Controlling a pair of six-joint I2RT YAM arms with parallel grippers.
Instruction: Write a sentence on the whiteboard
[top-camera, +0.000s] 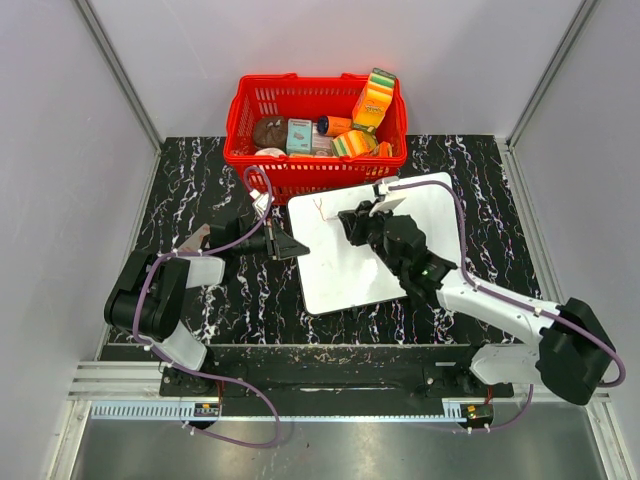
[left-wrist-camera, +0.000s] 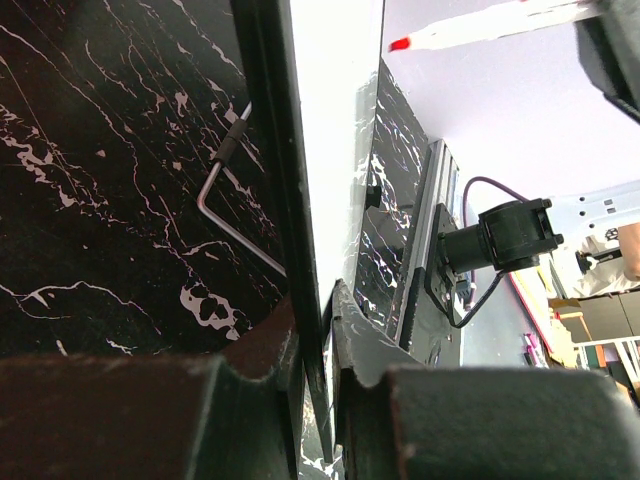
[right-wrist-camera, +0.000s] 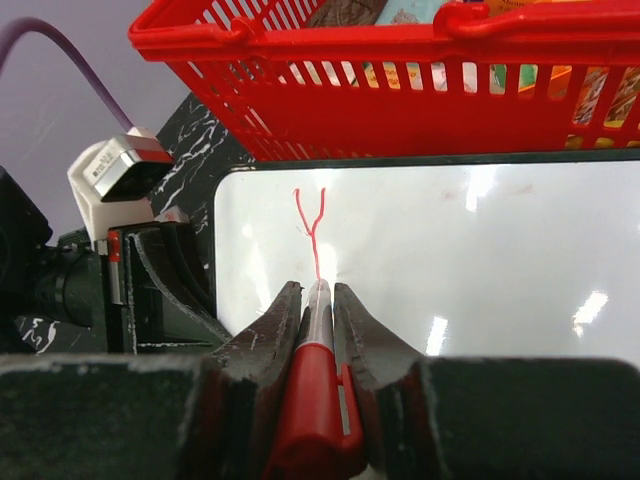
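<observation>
The whiteboard (top-camera: 345, 275) is tilted up over the black marble table in front of the basket; it also shows in the right wrist view (right-wrist-camera: 480, 260). Of the sentence, only one red "Y"-shaped stroke (right-wrist-camera: 311, 215) shows, near the board's far left corner (top-camera: 319, 208). My left gripper (top-camera: 292, 246) is shut on the board's left edge, one finger under it and one over it (left-wrist-camera: 320, 310). My right gripper (top-camera: 352, 218) is over the board and shut on a red-capped marker (right-wrist-camera: 318, 400). The marker's tip is at the foot of the stroke; whether it touches is unclear. Its red tip shows in the left wrist view (left-wrist-camera: 400, 44).
A red basket (top-camera: 250, 150) with several grocery items stands right behind the board's far edge, close ahead in the right wrist view (right-wrist-camera: 400, 110). A bent wire (left-wrist-camera: 215, 200) lies on the table under the board's left side. Walls close in on both sides.
</observation>
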